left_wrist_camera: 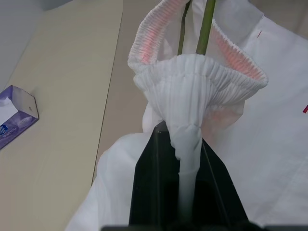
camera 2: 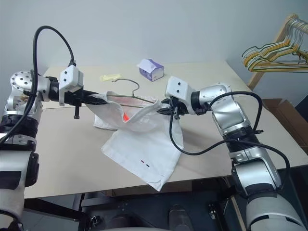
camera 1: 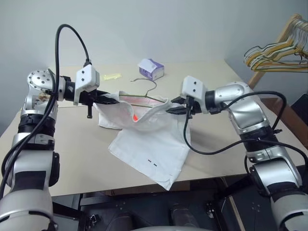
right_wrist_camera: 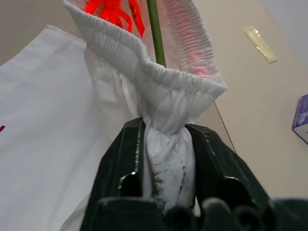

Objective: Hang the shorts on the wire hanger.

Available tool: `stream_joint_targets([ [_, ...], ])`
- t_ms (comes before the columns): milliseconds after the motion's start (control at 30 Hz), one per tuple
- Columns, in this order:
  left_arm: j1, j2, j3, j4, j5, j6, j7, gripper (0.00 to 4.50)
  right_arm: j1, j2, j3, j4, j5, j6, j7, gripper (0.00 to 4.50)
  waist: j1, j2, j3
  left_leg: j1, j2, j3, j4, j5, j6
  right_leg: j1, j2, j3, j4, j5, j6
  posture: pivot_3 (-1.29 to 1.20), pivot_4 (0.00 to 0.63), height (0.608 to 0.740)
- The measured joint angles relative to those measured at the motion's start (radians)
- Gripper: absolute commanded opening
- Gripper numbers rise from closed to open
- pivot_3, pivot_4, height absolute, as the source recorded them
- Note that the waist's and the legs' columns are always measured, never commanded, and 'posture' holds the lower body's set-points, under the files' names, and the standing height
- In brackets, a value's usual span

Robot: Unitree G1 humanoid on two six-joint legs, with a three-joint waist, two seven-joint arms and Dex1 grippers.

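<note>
The white shorts [camera 1: 149, 144] hang stretched between my two grippers above the table, and one leg droops onto the tabletop toward the front edge. My left gripper [camera 1: 103, 98] is shut on the bunched elastic waistband [left_wrist_camera: 192, 96] at one side. On the opposite side my right gripper [camera 1: 174, 107] is closing on the waistband too [right_wrist_camera: 166, 139]. The thin olive wire hanger [camera 1: 144, 96] runs inside the open waistband, its wire [left_wrist_camera: 206, 29] showing through the opening. Its hook [camera 2: 132, 83] sticks up behind the fabric. A red cord [right_wrist_camera: 113, 9] lies inside the waist.
A purple-and-white tissue box [camera 1: 151, 69] and a small yellow packet [camera 1: 111, 76] lie at the back of the beige table [camera 1: 72, 154]. A bunch of yellow, white and green hangers [camera 1: 272, 50] hangs on a wooden rack at the far right.
</note>
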Motion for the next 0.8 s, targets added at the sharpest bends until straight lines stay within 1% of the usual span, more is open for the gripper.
stream_joint_targets([
  [33, 0.000, 0.000, 0.000, 0.000, 0.000, 0.000, 0.000, 0.00, 0.000, 0.000, 0.000, 0.000, 0.000, 0.000, 0.004, 0.28, 0.000, 0.000, 0.000, 0.000, 0.000, 0.000, 0.000, 0.000, 0.000, 0.000, 0.000, 0.000, 0.000, 0.000, 0.000, -0.04, 0.000, 0.740],
  [67, 0.000, 0.000, 0.001, 0.000, -0.001, 0.000, 0.000, 0.00, 0.000, 0.000, 0.000, 0.000, -0.001, 0.000, 0.006, 0.05, 0.000, 0.000, 0.000, 0.000, 0.000, 0.000, 0.000, 0.000, 0.000, 0.000, 0.000, 0.000, 0.000, 0.000, 0.000, -0.04, 0.000, 0.740],
  [200, 0.000, 0.000, 0.004, 0.000, -0.006, 0.000, -0.001, 0.00, 0.000, 0.000, 0.000, 0.000, -0.004, 0.000, 0.006, 0.05, 0.000, 0.000, 0.000, 0.000, 0.000, 0.000, 0.000, 0.000, 0.000, 0.000, 0.000, 0.000, 0.000, 0.000, 0.000, -0.04, 0.000, 0.740],
  [333, 0.000, -0.015, 0.041, 0.010, -0.040, -0.002, 0.000, 0.94, 0.001, 0.000, 0.000, -0.001, -0.010, 0.000, 0.001, 0.00, 0.000, 0.000, 0.000, 0.000, 0.000, 0.000, 0.000, 0.000, 0.000, 0.000, 0.000, 0.000, 0.000, 0.000, 0.000, -0.04, 0.000, 0.740],
  [633, -0.017, -0.061, 0.112, 0.070, -0.062, -0.047, 0.075, 4.08, 0.027, -0.001, -0.009, -0.034, -0.010, 0.060, -0.020, 0.00, -0.001, 0.000, 0.000, 0.000, 0.000, 0.000, 0.000, 0.000, 0.000, 0.000, 0.000, 0.000, 0.000, 0.000, 0.000, -0.06, 0.000, 0.740],
  [667, -0.022, -0.061, 0.118, 0.072, -0.065, -0.047, 0.075, 4.34, 0.040, -0.002, -0.021, -0.046, -0.008, 0.075, -0.029, 0.00, -0.001, 0.000, 0.000, 0.000, 0.000, 0.000, 0.000, 0.000, 0.000, 0.000, 0.000, 0.000, 0.000, 0.000, 0.000, -0.07, 0.000, 0.740],
  [700, -0.025, -0.056, 0.120, 0.072, -0.065, -0.049, 0.073, 4.46, 0.053, -0.004, -0.030, -0.052, -0.005, 0.087, -0.037, 0.00, -0.001, 0.000, 0.000, 0.000, 0.000, 0.000, 0.000, 0.000, 0.000, 0.000, 0.000, 0.000, 0.000, 0.000, 0.000, -0.07, 0.000, 0.740],
  [800, -0.025, -0.028, 0.114, 0.085, -0.041, -0.072, 0.065, 4.46, 0.085, -0.015, -0.047, -0.067, 0.002, 0.122, -0.049, 0.00, -0.004, 0.000, 0.000, 0.000, 0.000, 0.000, 0.000, 0.000, 0.000, 0.000, 0.000, 0.000, 0.000, 0.000, 0.000, -0.08, 0.000, 0.740],
])
